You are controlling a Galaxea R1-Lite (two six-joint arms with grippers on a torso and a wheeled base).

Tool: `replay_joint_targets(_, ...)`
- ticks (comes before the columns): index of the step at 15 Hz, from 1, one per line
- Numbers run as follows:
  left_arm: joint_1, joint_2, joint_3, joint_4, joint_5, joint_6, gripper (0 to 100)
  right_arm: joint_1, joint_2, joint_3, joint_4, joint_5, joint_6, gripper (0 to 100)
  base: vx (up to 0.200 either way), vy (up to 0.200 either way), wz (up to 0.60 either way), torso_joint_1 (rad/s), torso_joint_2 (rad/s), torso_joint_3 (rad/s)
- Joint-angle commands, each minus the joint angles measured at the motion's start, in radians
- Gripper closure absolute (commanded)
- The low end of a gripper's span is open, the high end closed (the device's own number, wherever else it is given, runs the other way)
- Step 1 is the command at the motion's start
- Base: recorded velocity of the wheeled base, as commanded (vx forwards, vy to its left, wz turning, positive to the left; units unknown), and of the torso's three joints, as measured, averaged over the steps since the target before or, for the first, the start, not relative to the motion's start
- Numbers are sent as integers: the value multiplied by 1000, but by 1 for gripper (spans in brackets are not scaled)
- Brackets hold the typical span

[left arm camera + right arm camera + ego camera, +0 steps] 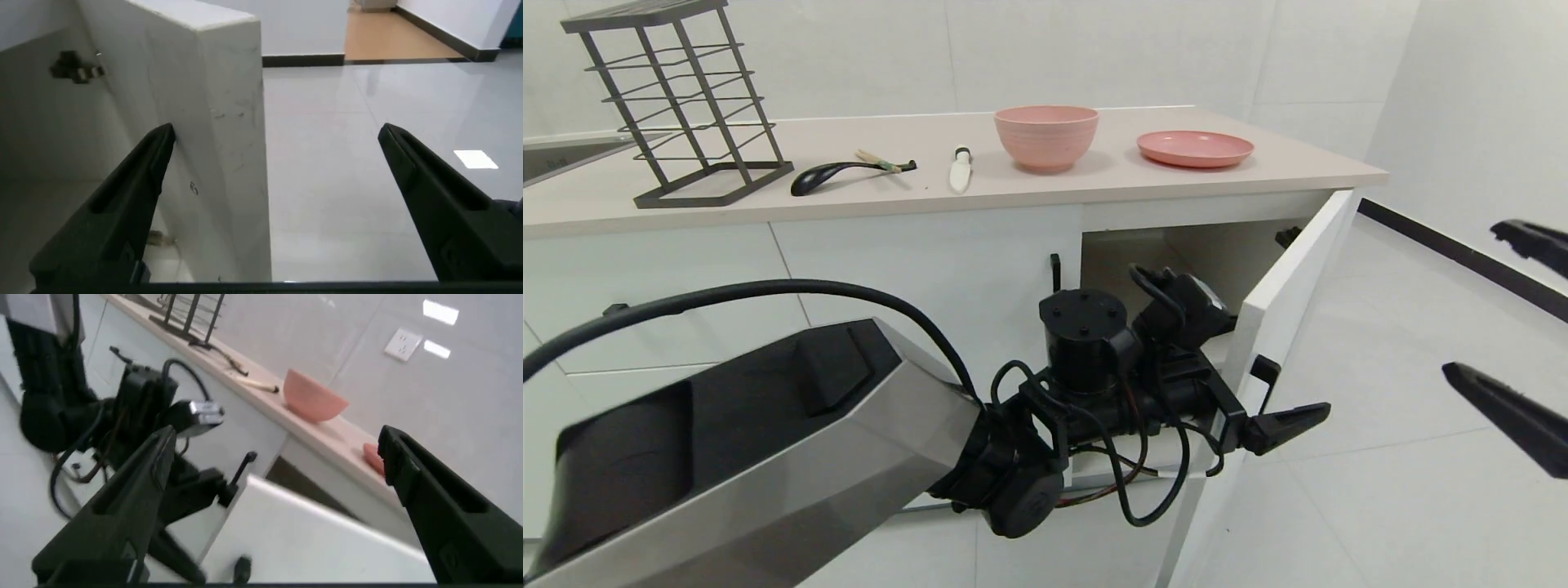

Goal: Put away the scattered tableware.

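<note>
Six items are sitting along the counter (1013, 192): a wire rack (678, 106), a black spoon (829, 174), a pair of chopsticks (878, 160) touching the spoon's handle, a small white utensil (961, 169), a pink bowl (1046, 136) and a pink plate (1195, 148). Below the plate, a cupboard door (1298, 278) is standing open. The left gripper (274, 196) is straddling the door's free edge, fingers spread apart. Farther right, the right gripper (1468, 299) is hanging over the floor, fingers apart, gripping nothing.
</note>
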Motion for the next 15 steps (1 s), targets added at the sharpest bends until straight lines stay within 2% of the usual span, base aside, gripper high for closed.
replay_joint_targets(1,-32,35,-30,-16,-2,-1,0,-6,-24,-58,2,-2,0,0,0,0,0,0,0,0)
replay_joint_targets(7,-112,106,-99,-48,-2,0,0,-33,-62,-99,2,-2,0,0,0,0,0,0,0,0)
replay_joint_targets(9,-144,146,-149,-49,-5,0,0,-39,-88,-140,2,-3,0,0,0,0,0,0,0,0)
replay_joint_targets(12,-226,256,-315,-49,-51,0,0,-75,-113,-173,3,0,0,0,0,0,0,0,0,0)
replay_joint_targets(13,-272,330,-421,-48,-51,-1,0,-76,-122,-174,3,0,0,0,0,0,0,0,0,0)
replay_joint_targets(15,-292,389,-516,-45,-48,-3,0,-76,-141,-174,2,0,0,0,0,0,0,0,0,0)
